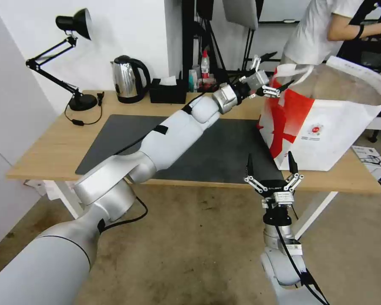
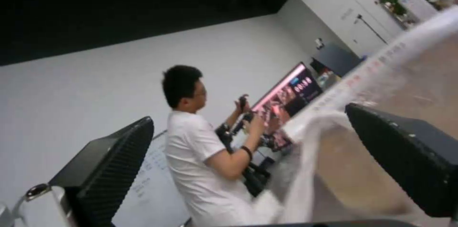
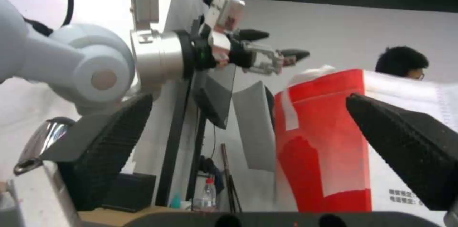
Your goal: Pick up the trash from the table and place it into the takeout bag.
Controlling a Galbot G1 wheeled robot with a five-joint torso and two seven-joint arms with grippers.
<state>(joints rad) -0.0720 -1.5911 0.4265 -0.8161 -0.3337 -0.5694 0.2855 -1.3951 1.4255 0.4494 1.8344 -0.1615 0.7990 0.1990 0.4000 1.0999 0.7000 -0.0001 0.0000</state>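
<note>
While one takeout bag [image 1: 321,127] stands tabled, two grippers gape: left gripper [image 1: 270,87], right gripper [image 1: 271,169].

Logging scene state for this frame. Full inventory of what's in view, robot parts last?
Long light-wood table: one, white legs.
Large dark grey mat: one, across the table's middle.
Boxy red-and-white takeout bag: one, white strap handles, at the table's right end.
Steel kettle: one, black handle, at the table's back edge.
Black tissue box: one, right of the kettle.
Black desk lamp: one, back left corner.
Bottles: a few, behind the table; count unclear.
Papers: some, on the floor to the right.
Left tool: open, raised at the bag's upper left edge.
Right tool: open, at the table's front edge, holding nothing.
</note>
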